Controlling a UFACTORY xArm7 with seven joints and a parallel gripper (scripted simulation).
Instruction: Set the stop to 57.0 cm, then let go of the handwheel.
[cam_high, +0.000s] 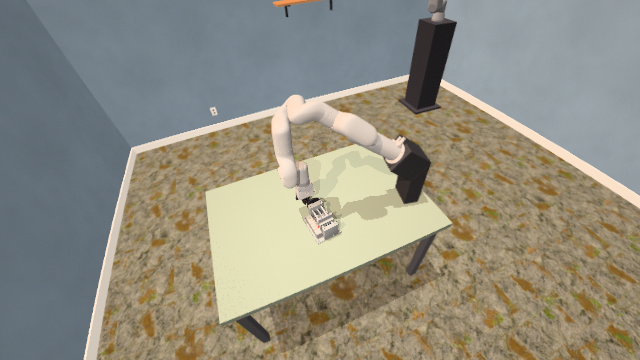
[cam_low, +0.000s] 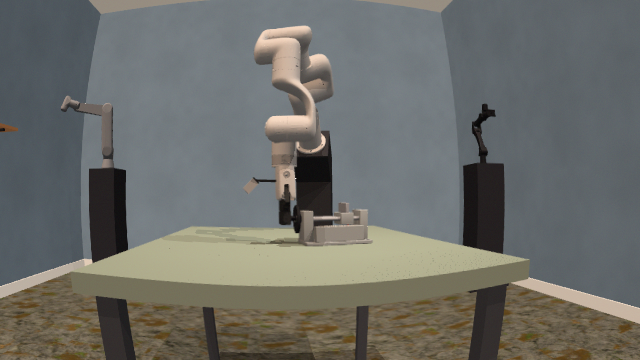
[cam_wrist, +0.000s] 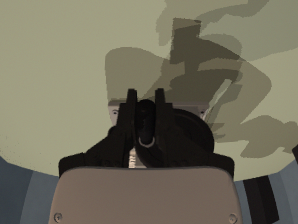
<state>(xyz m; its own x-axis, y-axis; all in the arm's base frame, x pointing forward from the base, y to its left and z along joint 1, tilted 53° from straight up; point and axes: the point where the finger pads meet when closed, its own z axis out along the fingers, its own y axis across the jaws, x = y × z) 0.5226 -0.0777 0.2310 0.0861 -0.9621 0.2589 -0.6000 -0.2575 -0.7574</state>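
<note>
Pale green table: your table (cam_low: 250, 270) carries the fixture and the arm's black pedestal (cam_high: 412, 172) at its far edge.
Fixture: you have a grey stop fixture (cam_low: 335, 232) standing near the middle of the table, its base flat on the top; from above it shows as a small block with rails (cam_high: 322, 222).
Handwheel: the dark handwheel (cam_low: 296, 219) sits at the fixture's end nearest the arm, on a shaft running along the fixture; in the wrist view it is the dark round mass (cam_wrist: 182, 137) just past the fingertips.
Stop: a grey block (cam_low: 344, 212) stands on the shaft toward the far end; you cannot read its position against any scale.
Arm: your white arm (cam_high: 320, 117) arcs over from the pedestal and points down at the handwheel end.
Claw: your gripper (cam_low: 285, 217) is nearly closed, its fingers clamped on the handwheel.
Surroundings: two dark pillars (cam_low: 107, 210) flank the table.
</note>
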